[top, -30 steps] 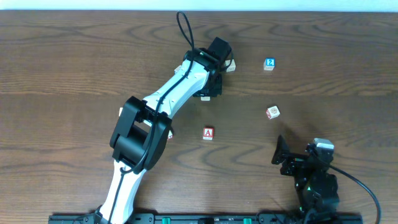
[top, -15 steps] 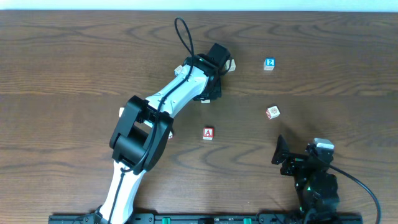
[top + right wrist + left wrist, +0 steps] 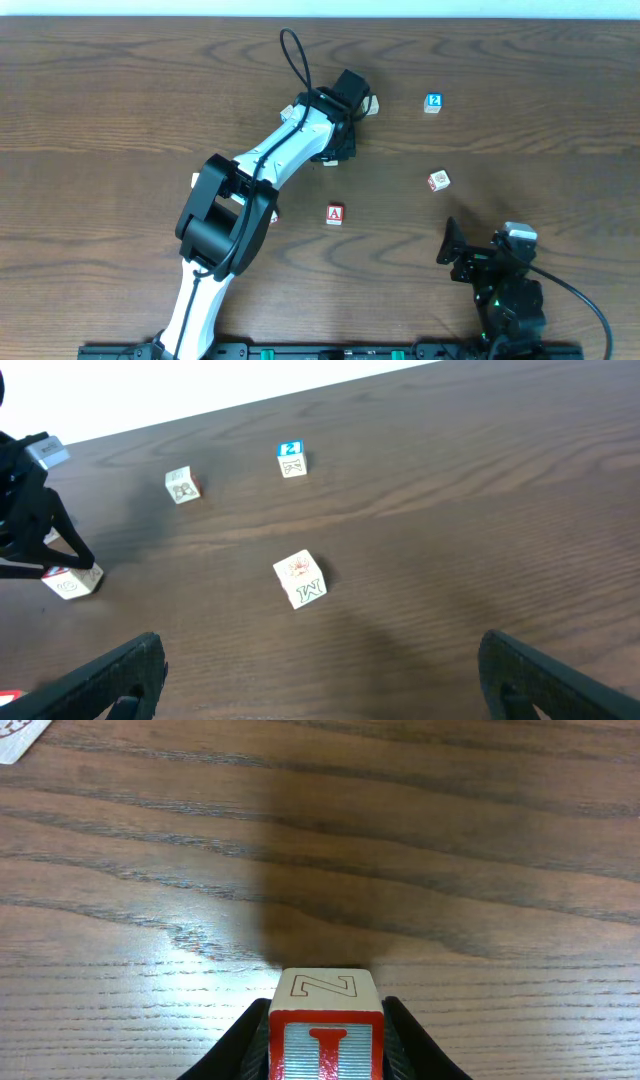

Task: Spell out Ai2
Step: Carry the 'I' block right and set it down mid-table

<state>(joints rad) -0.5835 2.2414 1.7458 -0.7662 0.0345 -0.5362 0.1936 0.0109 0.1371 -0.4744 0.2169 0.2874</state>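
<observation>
Left pincer point(image 3: 325, 1042) clamped on the I block point(image 3: 326, 1050) toward the far edge of the surface point(image 3: 120, 80); right pincer point(image 3: 325, 670) spread apart near the front edge; A block point(image 3: 335, 214) mid-surface.

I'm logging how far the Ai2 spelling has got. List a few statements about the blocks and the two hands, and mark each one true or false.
1. The left hand grips the I block, whose top face shows an N. True.
2. The A block sits in the right hand. False: it lies on the table, apart from both hands.
3. The right hand is open and holds nothing. True.
4. The 2 block is stacked on the M block. False: the two lie apart, each on the table.
</observation>
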